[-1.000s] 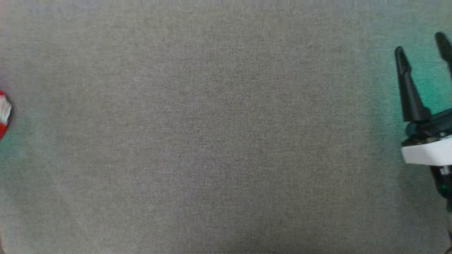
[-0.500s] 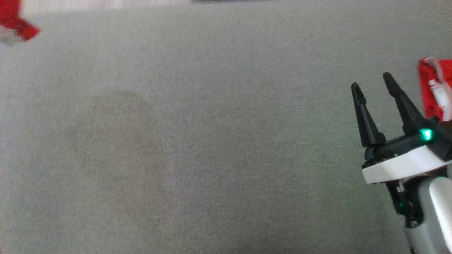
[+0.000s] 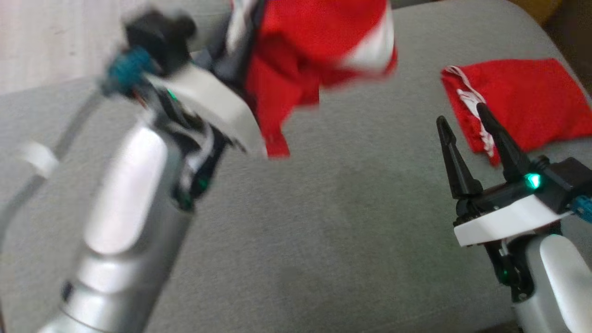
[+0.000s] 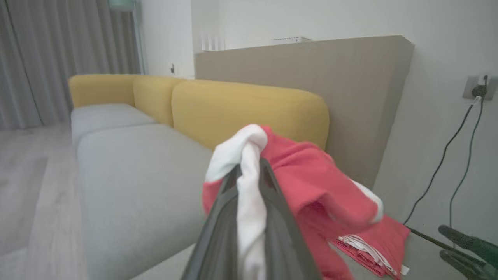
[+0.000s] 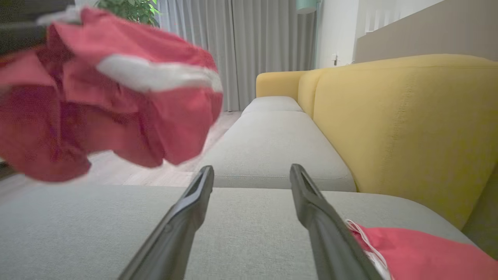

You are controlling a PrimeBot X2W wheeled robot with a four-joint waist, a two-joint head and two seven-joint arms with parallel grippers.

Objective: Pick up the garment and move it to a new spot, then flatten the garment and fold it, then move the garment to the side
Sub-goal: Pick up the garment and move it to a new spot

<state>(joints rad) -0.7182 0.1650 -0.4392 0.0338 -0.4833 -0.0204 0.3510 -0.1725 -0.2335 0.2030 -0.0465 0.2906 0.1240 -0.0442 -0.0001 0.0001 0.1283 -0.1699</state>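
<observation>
Your left pincer (image 4: 249, 175) is pressed together on a white band of the red-and-white garment (image 3: 319, 46), and the rest of the cloth spills over its right finger in a loose bunch. The garment hangs in the air above the far part of the grey sofa seat (image 3: 323, 222), clear of the fabric below.

Expect it to handle as light, limp cloth. It isn't fragile, and it probably won't slip from a firm pinch, but it will sag, twist and bunch wherever you leave it unsupported. For spreading it flat, a second hold on a free hem or corner should serve you better than a grab into the bunched middle.

Your right pincer (image 3: 461, 114) is spread and empty, low over the seat's right side — well apart from the hanging garment, which sits up and to its left. A folded red piece (image 3: 522, 101) lies just beyond its fingertips, near the seat's far right corner.
</observation>
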